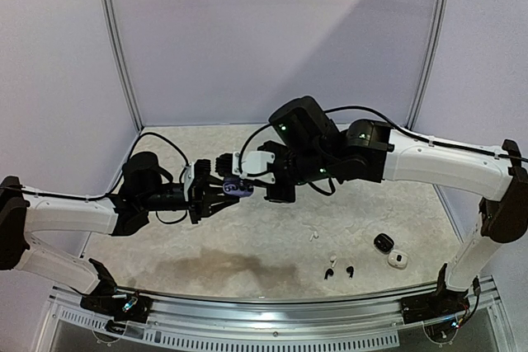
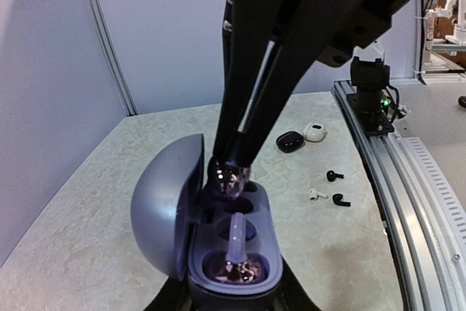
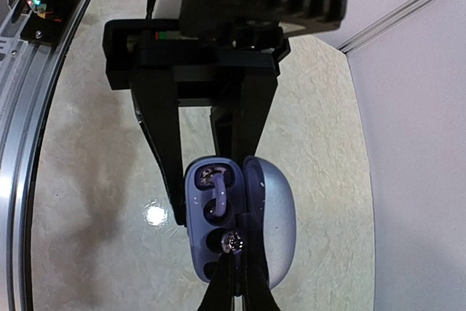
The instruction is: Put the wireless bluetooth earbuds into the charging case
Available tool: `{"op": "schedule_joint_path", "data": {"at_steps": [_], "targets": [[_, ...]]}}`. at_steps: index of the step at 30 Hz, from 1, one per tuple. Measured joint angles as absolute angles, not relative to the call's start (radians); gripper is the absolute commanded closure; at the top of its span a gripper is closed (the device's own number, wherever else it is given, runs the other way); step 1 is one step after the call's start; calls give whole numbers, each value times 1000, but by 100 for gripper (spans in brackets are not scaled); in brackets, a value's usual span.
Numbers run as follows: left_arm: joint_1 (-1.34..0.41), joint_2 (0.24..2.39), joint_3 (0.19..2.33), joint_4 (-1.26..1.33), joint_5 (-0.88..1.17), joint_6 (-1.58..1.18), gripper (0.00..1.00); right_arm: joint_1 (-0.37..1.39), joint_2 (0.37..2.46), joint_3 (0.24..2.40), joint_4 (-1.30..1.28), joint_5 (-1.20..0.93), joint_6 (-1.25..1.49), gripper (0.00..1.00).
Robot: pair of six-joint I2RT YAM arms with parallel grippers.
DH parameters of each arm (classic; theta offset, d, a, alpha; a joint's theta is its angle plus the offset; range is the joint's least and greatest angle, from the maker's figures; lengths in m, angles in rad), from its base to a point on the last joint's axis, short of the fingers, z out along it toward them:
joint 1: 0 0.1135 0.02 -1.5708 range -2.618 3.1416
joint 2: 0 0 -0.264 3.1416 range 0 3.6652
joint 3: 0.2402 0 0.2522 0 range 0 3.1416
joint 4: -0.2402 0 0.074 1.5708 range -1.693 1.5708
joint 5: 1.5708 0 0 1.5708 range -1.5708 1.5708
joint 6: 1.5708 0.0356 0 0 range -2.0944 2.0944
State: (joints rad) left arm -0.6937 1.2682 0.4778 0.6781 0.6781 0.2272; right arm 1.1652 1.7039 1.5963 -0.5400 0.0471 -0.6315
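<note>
My left gripper (image 1: 219, 190) is shut on a purple charging case (image 1: 237, 190) and holds it above the table with its lid (image 2: 166, 209) open. One purple earbud (image 2: 237, 264) sits in the case's near slot. My right gripper (image 1: 247, 185) reaches in from the right. It is shut on a second purple earbud (image 2: 230, 178) and holds it at the case's far slot (image 3: 218, 240). The right wrist view shows this earbud (image 3: 233, 240) at my fingertips, by the lid hinge. The left gripper's fingers (image 3: 164, 158) flank the case.
Loose on the front right of the table lie two white earbuds (image 1: 314, 235) (image 1: 332, 258) and two black ones (image 1: 329, 273) (image 1: 350, 270). A closed black case (image 1: 383, 242) and a white case (image 1: 398, 259) sit beside them. Metal rail (image 1: 272, 319) along the near edge.
</note>
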Motion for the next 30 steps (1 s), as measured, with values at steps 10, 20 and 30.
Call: {"op": "schedule_joint_path", "data": {"at_steps": [10, 20, 30], "targets": [[-694, 1268, 478, 675, 677, 224, 100, 1166, 1708, 1596, -562, 47, -662, 100], [-693, 1270, 478, 668, 676, 224, 100, 1170, 1720, 1596, -561, 67, -700, 92], [-693, 1270, 478, 670, 681, 224, 100, 1172, 1725, 1596, -562, 99, -720, 83]]}}
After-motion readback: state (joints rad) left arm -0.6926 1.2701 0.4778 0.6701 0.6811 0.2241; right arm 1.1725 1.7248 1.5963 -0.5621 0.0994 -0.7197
